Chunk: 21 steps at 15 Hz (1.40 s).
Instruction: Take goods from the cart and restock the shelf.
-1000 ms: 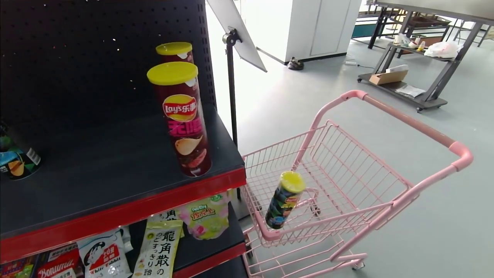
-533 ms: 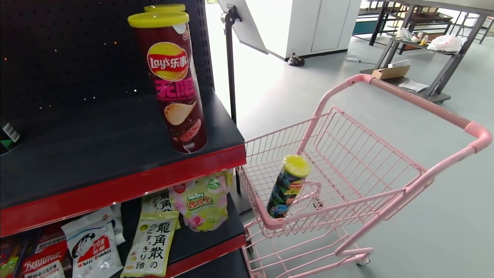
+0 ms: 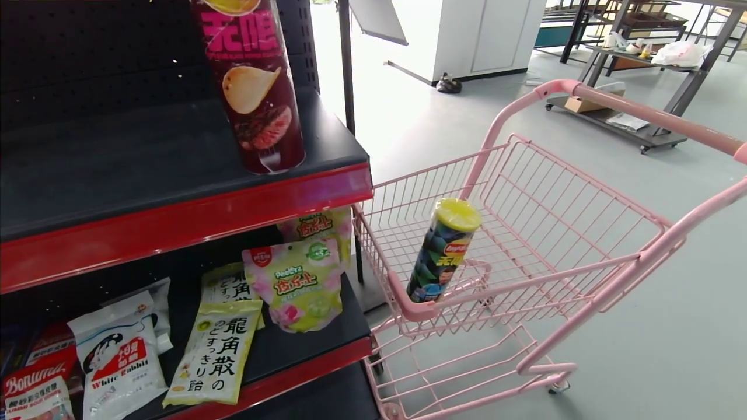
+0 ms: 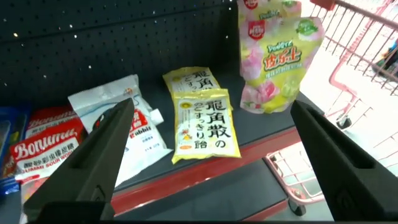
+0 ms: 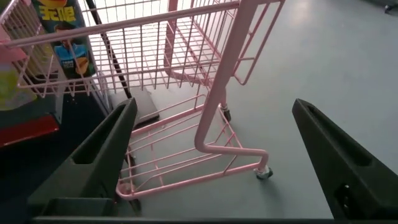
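1 dark chip can (image 3: pixel 443 251) stands on end in the cart (image 3: pixel 642 114) corner nearest the shelf (image 3: pixel 146 151), seemingly steadied by the wire walls, while the left claw (image 4: pixel 212 104) and right claw (image 5: pixel 214 102) both gape empty, probably readied to grasp it.

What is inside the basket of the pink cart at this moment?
One chip can with a yellow lid, standing in the corner of the cart nearest the shelf. The cart's rim bar covers the can's base.
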{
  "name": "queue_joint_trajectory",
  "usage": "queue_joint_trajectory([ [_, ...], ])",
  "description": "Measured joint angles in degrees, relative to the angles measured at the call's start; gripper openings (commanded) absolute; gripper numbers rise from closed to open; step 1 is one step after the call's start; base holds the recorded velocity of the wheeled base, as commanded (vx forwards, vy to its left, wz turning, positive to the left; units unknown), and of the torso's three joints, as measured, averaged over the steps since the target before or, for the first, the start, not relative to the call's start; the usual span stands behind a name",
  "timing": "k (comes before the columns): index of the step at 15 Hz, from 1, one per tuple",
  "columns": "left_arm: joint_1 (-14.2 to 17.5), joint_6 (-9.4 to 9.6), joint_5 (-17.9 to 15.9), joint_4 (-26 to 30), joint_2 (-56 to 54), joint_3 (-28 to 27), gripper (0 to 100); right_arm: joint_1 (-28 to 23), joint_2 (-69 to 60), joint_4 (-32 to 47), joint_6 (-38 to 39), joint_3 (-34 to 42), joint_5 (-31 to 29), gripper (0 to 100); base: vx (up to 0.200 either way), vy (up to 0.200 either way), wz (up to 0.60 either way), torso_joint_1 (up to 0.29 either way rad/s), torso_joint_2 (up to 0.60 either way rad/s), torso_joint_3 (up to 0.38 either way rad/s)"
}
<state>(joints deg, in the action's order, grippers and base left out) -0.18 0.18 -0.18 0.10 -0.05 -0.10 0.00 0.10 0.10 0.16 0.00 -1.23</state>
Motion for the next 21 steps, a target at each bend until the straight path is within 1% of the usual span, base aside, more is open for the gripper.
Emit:
queue_joint_trajectory([
  [3, 0.0, 0.0, 0.0, 0.0, 0.0, 0.0, 100, 0.0, 0.0, 0.0, -0.2, 0.0, 0.0, 100, 0.0, 0.0, 0.0, -0.03, 0.18, 0.167],
  [6, 0.0, 0.0, 0.0, 0.0, 0.0, 0.0, 100, 0.1, 0.2, -0.1, -1.7, -0.2, 1.3, 100, 0.0, 0.0, 0.0, -0.001, 0.02, 0.017],
  [7, 0.0, 0.04, 0.0, 0.0, 0.0, 0.0, 100, 0.3, 0.7, -0.1, -1.5, -1.5, 2.3, 100, 0.0, 0.0, 0.0, 0.0, 0.0, 0.0],
  [9, 0.0, 0.04, 0.0, 0.0, 0.0, 0.0, 100, 0.7, 4.6, -0.2, 1.1, -7.6, 3.5, 100, 0.0, 0.0, 0.0, 0.0, 0.0, 0.0],
  [12, 0.0, 0.04, 0.0, 0.0, 0.0, 0.0, 100, 2.9, 21.3, -1.7, 3.9, -23.5, 6.7, 100, 0.0, 0.0, 0.0, 0.0, 0.0, 0.0],
  [14, 0.0, 0.04, 0.0, 0.0, 0.0, 0.0, 100, 4.9, 34.9, -5.4, 4.2, -30.6, 9.7, 100, 0.0, 0.0, 0.0, 0.0, 0.0, 0.0],
  [16, 0.0, 0.06, 0.0, 0.0, 0.0, 0.0, 100, 6.2, 49.2, -12.7, 4.2, -34.3, 15.6, 100, 0.0, 0.0, 0.0, 0.0, 0.0, 0.0],
  [19, 0.0, 0.06, 0.0, 0.0, 0.0, 0.0, 100, 7.3, 67.6, -25.5, 3.9, -36.2, 24.4, 100, 0.0, 0.0, 0.0, 0.0, 0.0, 0.0],
  [20, 0.0, 0.09, 0.0, 0.0, 0.0, 0.0, 100, 7.6, 72.3, -28.9, 3.0, -36.4, 27.1, 100, 0.0, 0.0, 0.0, 0.0, 0.0, 0.0],
  [21, 0.0, 0.09, 0.0, 0.0, 0.0, 0.0, 100, 8.1, 76.1, -30.1, 0.7, -36.4, 29.0, 100, 0.0, 0.0, 0.0, 0.0, 0.0, 0.0],
])
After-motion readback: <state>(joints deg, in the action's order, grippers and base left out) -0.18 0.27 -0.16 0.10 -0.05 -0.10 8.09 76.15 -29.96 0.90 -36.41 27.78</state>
